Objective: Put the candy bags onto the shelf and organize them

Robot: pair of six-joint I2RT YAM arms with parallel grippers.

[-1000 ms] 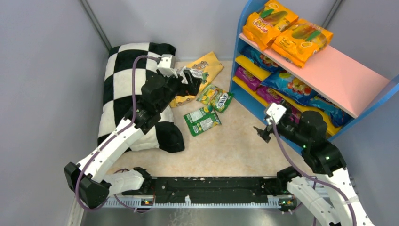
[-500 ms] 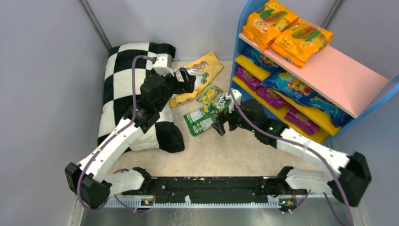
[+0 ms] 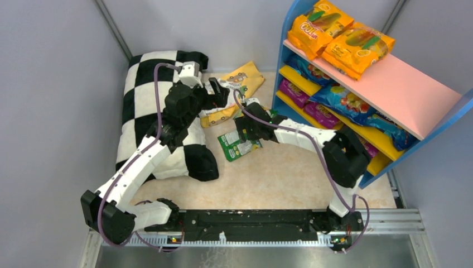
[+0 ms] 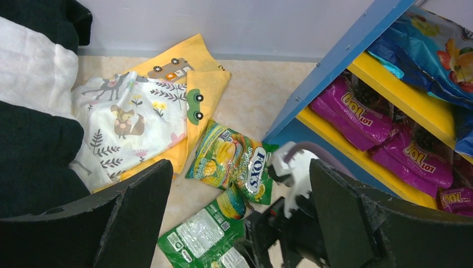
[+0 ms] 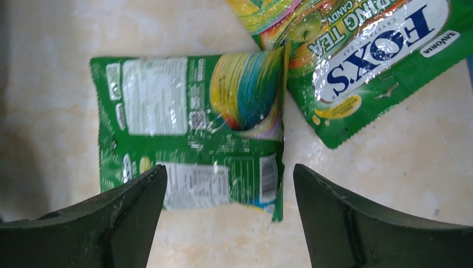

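Directly over the green candy bag [image 5: 189, 128], right claw [image 5: 227, 170] gapes; left claw [image 4: 240, 164] gapes too.

green candy bags [image 5: 189, 134], black-and-white checkered pillow [image 3: 142, 92]

Two orange candy bags [image 3: 357, 47], about three blue bags [image 3: 341, 100] and three purple bags [image 4: 348, 109] show on the one shelf [image 3: 401, 92]. At least two green bags [image 5: 189, 134] lie loose. There is one checkered pillow [image 3: 150, 95] and one patterned cloth [image 4: 145, 111].
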